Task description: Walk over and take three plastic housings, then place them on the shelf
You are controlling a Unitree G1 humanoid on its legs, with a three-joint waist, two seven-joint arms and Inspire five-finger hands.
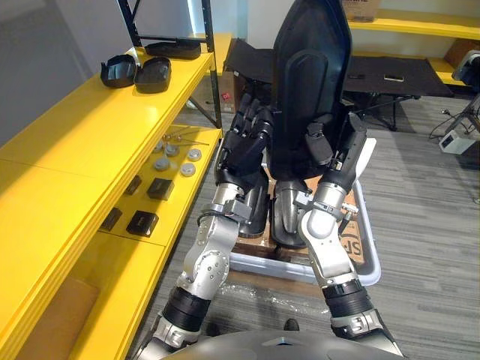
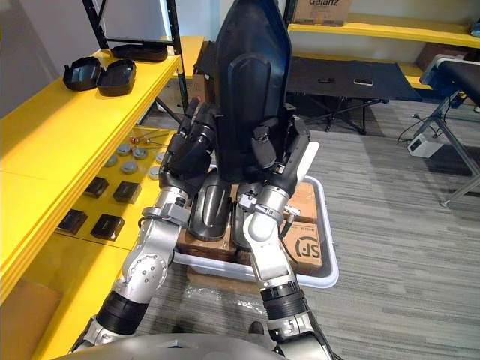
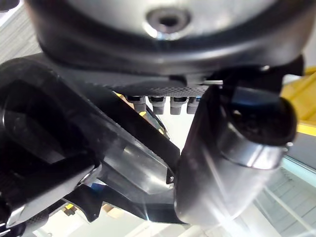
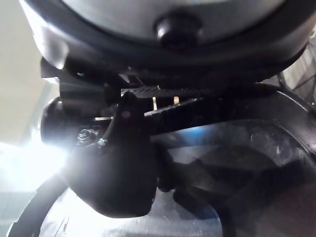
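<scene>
Plastic housing point(image 1: 311, 67), tall and black, stands upright clamped in right hand point(image 1: 337, 154), above the bin point(image 1: 369, 259). Grip seemingly sits low; turning toward the yellow shelf point(image 1: 90, 142) could tip it loose.

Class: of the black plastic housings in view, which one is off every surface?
The tall black plastic housing clamped upright in the right hand; the others lie on the yellow shelf or in the grey tub.
</scene>
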